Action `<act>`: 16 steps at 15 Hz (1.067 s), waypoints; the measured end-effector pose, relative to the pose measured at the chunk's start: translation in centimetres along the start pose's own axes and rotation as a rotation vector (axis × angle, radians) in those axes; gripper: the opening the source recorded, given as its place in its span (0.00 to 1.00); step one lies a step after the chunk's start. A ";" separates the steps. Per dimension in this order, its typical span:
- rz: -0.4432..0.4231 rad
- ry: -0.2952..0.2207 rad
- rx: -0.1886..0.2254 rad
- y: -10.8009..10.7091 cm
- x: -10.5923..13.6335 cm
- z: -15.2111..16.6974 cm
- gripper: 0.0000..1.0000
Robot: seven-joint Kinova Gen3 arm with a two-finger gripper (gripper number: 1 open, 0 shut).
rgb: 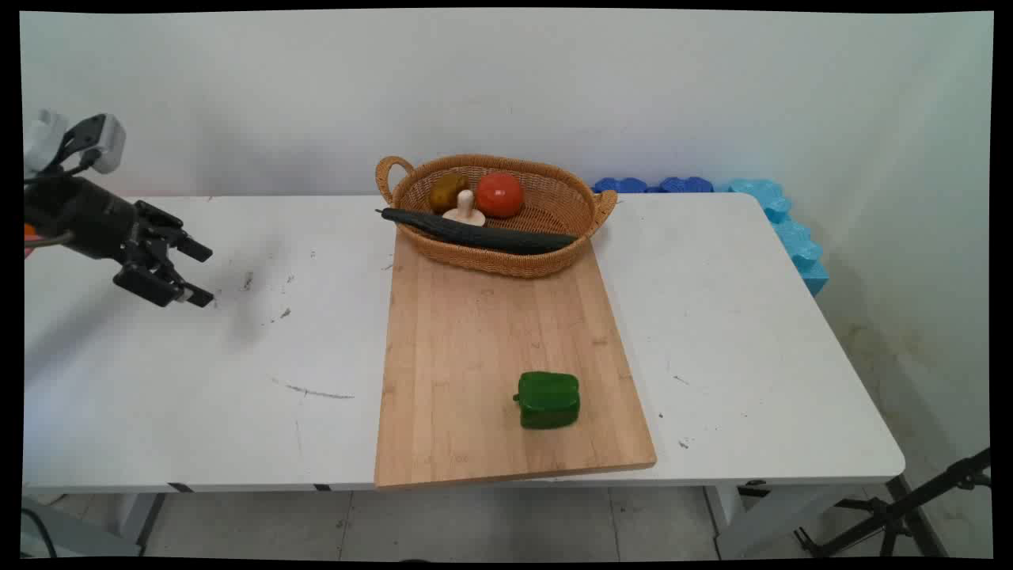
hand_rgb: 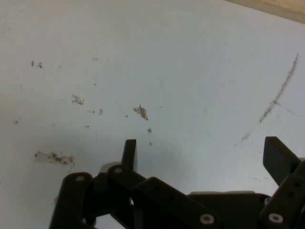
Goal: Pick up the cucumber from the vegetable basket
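Observation:
My gripper point(rgb: 202, 275) hangs open and empty above the left part of the white table point(rgb: 237, 372), well left of the wooden cutting board point(rgb: 491, 332). In the hand view its fingers point(hand_rgb: 129, 152) stand wide apart over bare, scuffed tabletop point(hand_rgb: 167, 71). A green bell pepper point(rgb: 548, 400) lies on the board's near part. At the board's far end sits a wicker basket point(rgb: 570, 207) holding a tomato point(rgb: 499, 195), a potato point(rgb: 448, 191) and a mushroom point(rgb: 464, 209). A dark cucumber point(rgb: 479, 233) rests across the basket's front rim.
Blue foam pieces point(rgb: 779, 218) lie along the table's far right edge by the wall. A black stand's legs point(rgb: 902, 514) show on the floor at the lower right. Dark scuff marks point(rgb: 313, 390) streak the tabletop left of the board.

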 end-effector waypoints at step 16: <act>-0.024 0.075 0.084 0.2 12.1 4.7 1.00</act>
